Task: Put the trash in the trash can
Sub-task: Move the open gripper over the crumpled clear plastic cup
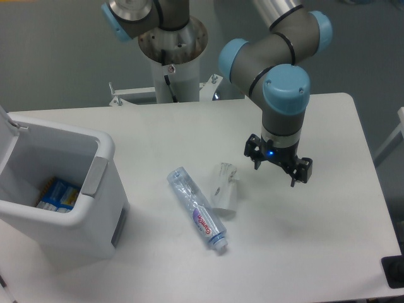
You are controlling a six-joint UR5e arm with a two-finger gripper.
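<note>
Camera view, bottle (197, 210), red-lettered white label (203, 222)

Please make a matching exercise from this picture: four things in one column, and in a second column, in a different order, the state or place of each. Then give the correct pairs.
Things:
1. bottle
2. cup
3. bin
4. gripper

States or places:
A. open, above the table, holding nothing
B. lid up, a blue item inside
C. lying on its side, red-and-white label
D. lying just right of the bottle

Pairs: 1-C, 2-D, 3-B, 4-A
</note>
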